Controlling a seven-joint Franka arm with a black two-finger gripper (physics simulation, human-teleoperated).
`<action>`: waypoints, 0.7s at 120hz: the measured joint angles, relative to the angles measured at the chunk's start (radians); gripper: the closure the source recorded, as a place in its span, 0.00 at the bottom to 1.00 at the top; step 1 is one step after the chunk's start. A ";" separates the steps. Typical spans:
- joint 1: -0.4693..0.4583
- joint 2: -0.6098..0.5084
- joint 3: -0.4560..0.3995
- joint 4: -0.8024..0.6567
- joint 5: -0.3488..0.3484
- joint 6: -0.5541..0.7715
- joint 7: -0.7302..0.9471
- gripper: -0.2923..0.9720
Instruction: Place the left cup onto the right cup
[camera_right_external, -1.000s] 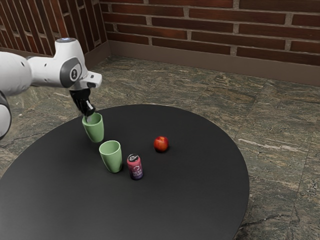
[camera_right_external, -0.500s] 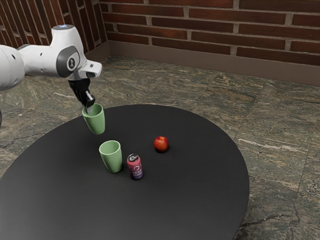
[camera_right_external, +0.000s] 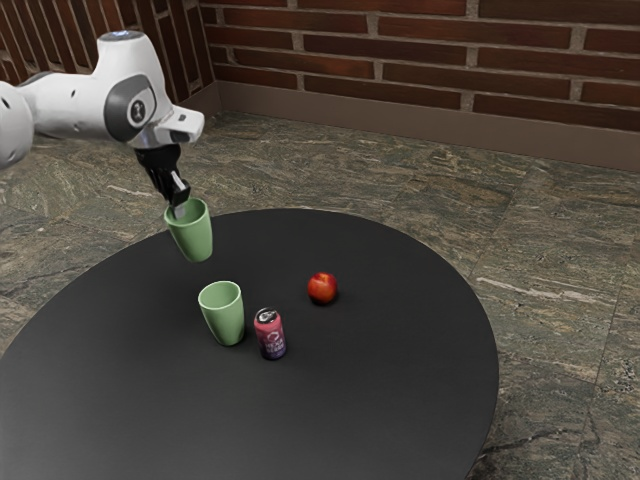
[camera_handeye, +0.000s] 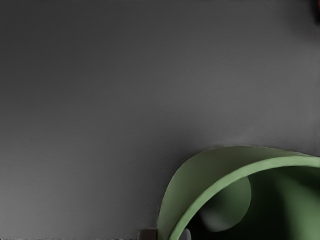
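A green cup (camera_right_external: 190, 231) hangs tilted in the air above the black round table (camera_right_external: 400, 400), with my gripper (camera_right_external: 180, 208) shut on its rim. A second green cup (camera_right_external: 222, 312) stands upright on the table, below the held one and toward the exterior view's right. In the wrist view the held cup (camera_handeye: 240, 195) appears as a large green rim just under my hand, over the dark tabletop (camera_handeye: 125, 90).
A dark red soda can (camera_right_external: 269, 333) stands right beside the standing cup. A red apple (camera_right_external: 322, 287) lies further toward the exterior view's right. Stone floor and a brick wall (camera_right_external: 420, 50) surround the table.
My arm has lifted the held cup higher off the table, with a slight shift toward the exterior view's right. The standing cup, can and apple have not moved.
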 joint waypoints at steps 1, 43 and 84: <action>-0.001 -0.002 0.000 -0.002 0.000 0.000 0.000 0.85; -0.038 -0.034 0.000 -0.015 0.001 -0.019 0.000 0.85; -0.081 -0.086 0.000 -0.076 0.002 -0.025 0.000 0.85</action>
